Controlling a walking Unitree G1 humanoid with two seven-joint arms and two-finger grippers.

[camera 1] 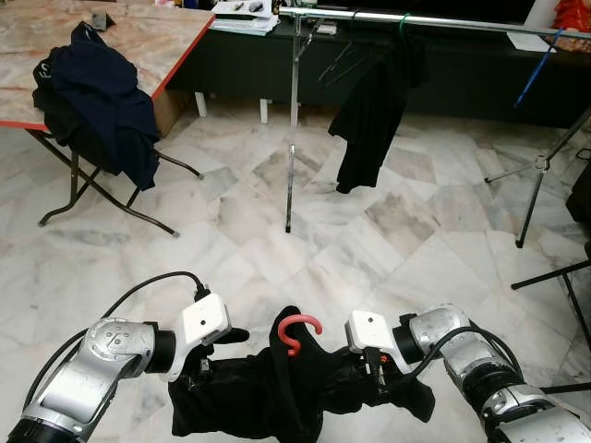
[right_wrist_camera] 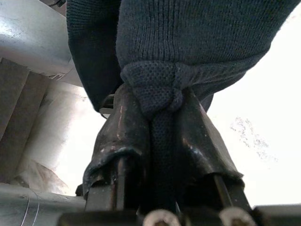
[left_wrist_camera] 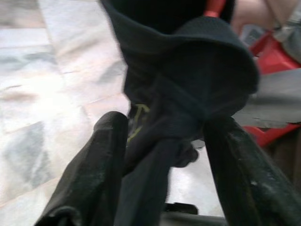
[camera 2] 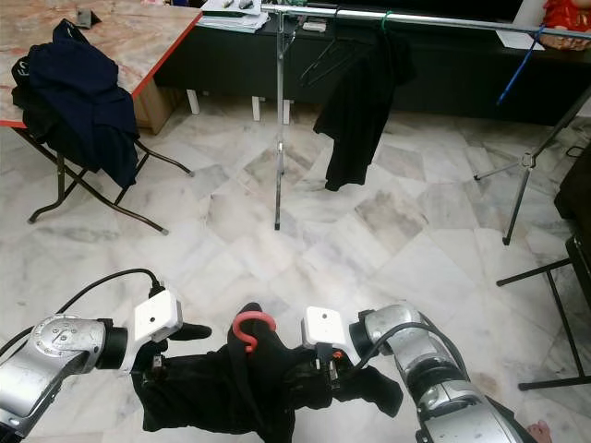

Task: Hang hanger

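The red hanger hook (camera 1: 299, 329) pokes up between my two hands, low and close to my body, with the black garment (camera 1: 277, 392) draped on it and sagging beneath. My left hand (left_wrist_camera: 164, 141) is open at the left end of that garment, dark cloth lying loose between both fingers (left_wrist_camera: 101, 160). My right hand (right_wrist_camera: 160, 136) is clamped on a knitted fold at the right end, the weave pinched tight between the fingers (right_wrist_camera: 127, 132).

Ahead, open marble floor (camera 1: 369, 240) stretches with nothing in the path up to the clothes rail (camera 1: 406, 18), a silver bar running across the far side on a thin upright pole (camera 1: 293, 129). A black garment on a hanger (camera 1: 369, 120) already hangs from the bar near its middle; bare bar lies to either side of it. At far left, a worktop (camera 1: 138, 37) with a red edge carries dark clothing (camera 1: 97, 92) spilling over its corner. At right, tripod legs (camera 1: 540, 166) splay onto the floor, well apart from me.
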